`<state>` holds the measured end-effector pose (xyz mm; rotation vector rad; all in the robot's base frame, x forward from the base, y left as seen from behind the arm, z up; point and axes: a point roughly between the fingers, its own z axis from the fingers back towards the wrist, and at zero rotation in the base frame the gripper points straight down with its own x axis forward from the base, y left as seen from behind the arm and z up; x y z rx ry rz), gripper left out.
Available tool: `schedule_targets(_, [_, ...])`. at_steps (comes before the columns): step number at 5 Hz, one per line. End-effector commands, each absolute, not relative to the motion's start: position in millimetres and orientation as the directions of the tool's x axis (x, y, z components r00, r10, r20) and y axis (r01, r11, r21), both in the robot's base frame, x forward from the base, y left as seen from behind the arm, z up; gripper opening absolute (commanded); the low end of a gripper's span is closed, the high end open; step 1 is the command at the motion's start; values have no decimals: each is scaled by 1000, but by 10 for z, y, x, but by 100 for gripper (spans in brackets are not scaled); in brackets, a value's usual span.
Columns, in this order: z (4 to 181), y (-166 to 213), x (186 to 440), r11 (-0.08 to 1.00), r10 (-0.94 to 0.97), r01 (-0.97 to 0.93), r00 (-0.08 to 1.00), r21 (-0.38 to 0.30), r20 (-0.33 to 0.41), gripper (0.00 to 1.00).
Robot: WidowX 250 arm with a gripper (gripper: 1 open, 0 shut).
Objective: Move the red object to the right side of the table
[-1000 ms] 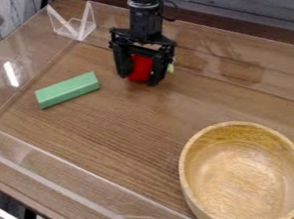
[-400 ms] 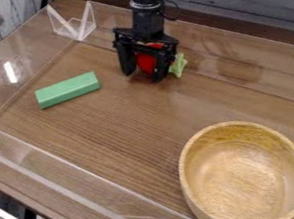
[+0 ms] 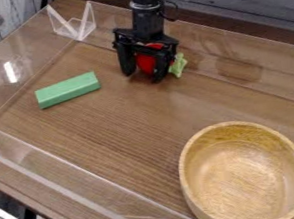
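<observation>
The red object [image 3: 149, 64], a small toy strawberry, lies on the brown wood-grain table [image 3: 139, 133] toward the back, its green leafy cap poking out to the right. My gripper [image 3: 147, 63] comes down from above and stands over it, open, one black finger on each side of the strawberry. The fingers hide much of the red body. Whether the pads touch it I cannot tell.
A green rectangular block [image 3: 68, 89] lies to the left of the gripper. A round light wooden bowl [image 3: 246, 174] fills the front right corner. Low clear acrylic walls [image 3: 72, 22] border the tabletop.
Compared with a second ago the strawberry's green cap now shows to the right of the fingers; the gripper has shifted slightly. Since the later earlier frame nothing has moved.
</observation>
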<state>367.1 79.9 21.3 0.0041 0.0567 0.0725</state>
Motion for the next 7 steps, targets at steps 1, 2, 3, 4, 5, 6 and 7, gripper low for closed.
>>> schedule_targets(1, [375,863,3771,996,92,-92,996,13,3,100])
schedule_targets(2, [360,864,3767,995,97,-97,995,12,3,100])
schedule_targets(3, [351,854,3757,995,103,-103,995,8,0,0])
schedule_targets(4, [417,844,3744,994,109,-109,994,-8,-2,0])
schedule_targets(5, [508,839,3741,993,116,-116,993,-24,3,0])
schedule_targets(6, [678,827,3743,991,127,-126,992,-43,24,0])
schedule_targets(7, [908,795,3754,989,136,-132,989,-68,56,0])
